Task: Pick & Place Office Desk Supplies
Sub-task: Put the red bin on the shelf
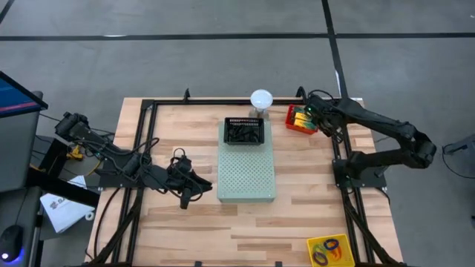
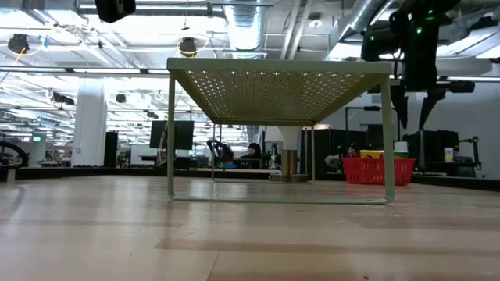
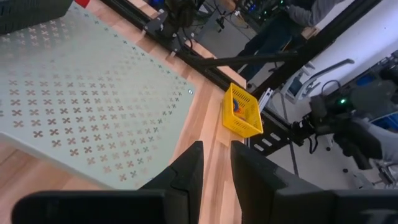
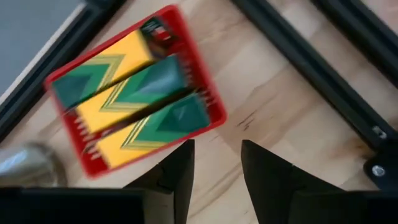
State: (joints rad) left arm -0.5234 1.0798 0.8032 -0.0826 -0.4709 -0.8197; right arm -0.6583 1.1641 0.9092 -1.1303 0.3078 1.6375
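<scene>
A red basket (image 1: 301, 119) at the table's far right holds yellow-green and teal printed boxes (image 4: 134, 87) lying side by side. My right gripper (image 4: 217, 162) hangs open and empty above the basket's near edge, pointing down; it also shows in the low view (image 2: 412, 109) well above the basket (image 2: 379, 168). My left gripper (image 1: 191, 190) is open and empty, high over the table just left of the pale-green perforated board (image 1: 246, 175). A black basket (image 1: 244, 131) of black clips sits at the board's far end. A yellow basket (image 1: 330, 248) of coloured band loops stands at the near right.
A white round dome on a grey stand (image 1: 261, 99) stands behind the black basket. A black frame rail (image 1: 343, 159) runs along the table's right side, another along the left (image 1: 137, 159). Bare wood lies near the front edge (image 1: 237, 233). A person shows beyond the table (image 3: 298, 12).
</scene>
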